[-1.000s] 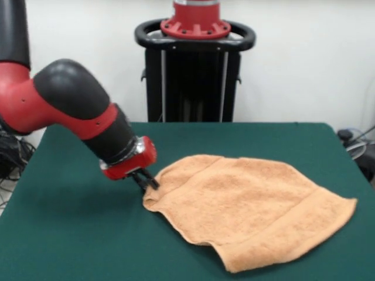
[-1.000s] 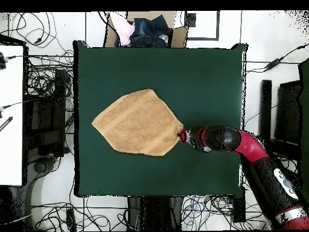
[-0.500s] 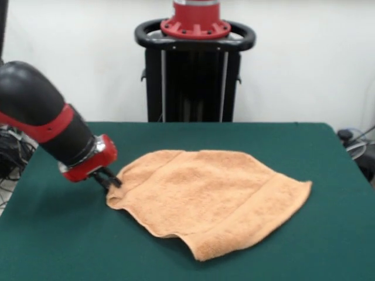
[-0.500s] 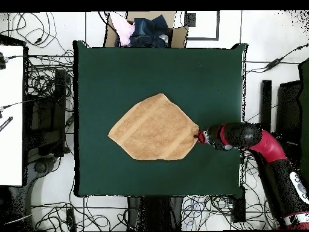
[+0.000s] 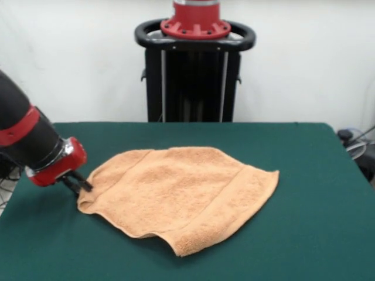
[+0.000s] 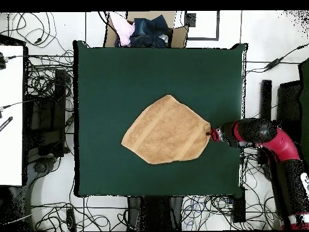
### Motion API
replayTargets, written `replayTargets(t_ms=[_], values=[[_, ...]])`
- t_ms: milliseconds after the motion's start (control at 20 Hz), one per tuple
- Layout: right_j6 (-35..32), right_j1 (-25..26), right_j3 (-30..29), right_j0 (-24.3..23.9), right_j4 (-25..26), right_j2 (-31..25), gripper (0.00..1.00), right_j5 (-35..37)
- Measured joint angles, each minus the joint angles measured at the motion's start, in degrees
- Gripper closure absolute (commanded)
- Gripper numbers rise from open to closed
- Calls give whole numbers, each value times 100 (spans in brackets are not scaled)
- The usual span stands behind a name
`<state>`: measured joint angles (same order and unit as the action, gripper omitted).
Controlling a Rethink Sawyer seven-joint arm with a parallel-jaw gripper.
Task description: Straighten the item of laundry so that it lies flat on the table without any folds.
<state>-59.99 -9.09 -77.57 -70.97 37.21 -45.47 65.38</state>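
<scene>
Green felt table (image 5: 304, 175), mid-drag: gripper (image 5: 78, 185) clamped on towel (image 5: 181, 193) corner, hauled farther toward table's edge within a second; cloth now mid-table, spread about as wide as before, near edge apparently still folded under.

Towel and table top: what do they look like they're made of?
The towel looks like terry cloth: a fuzzy, looped orange-tan pile, with a flatter woven band crossing it near one edge. The table top looks like a dark green felt-like covering, matte with no shine; what lies under it cannot be seen. The gripper is pinching the towel's corner.
</scene>
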Motion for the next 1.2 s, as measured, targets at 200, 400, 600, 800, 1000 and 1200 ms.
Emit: replayTargets(t_ms=[200,400,600,800,1000,1200], values=[[12,2,146,1,7,3,100,39],[12,3,272,7,21,3,100,50],[12,2,304,9,22,3,100,49],[12,-24,235,16,-91,-6,0,126],[12,-87,184,19,-70,15,0,61],[12,-176,115,20,14,31,0,-187]])
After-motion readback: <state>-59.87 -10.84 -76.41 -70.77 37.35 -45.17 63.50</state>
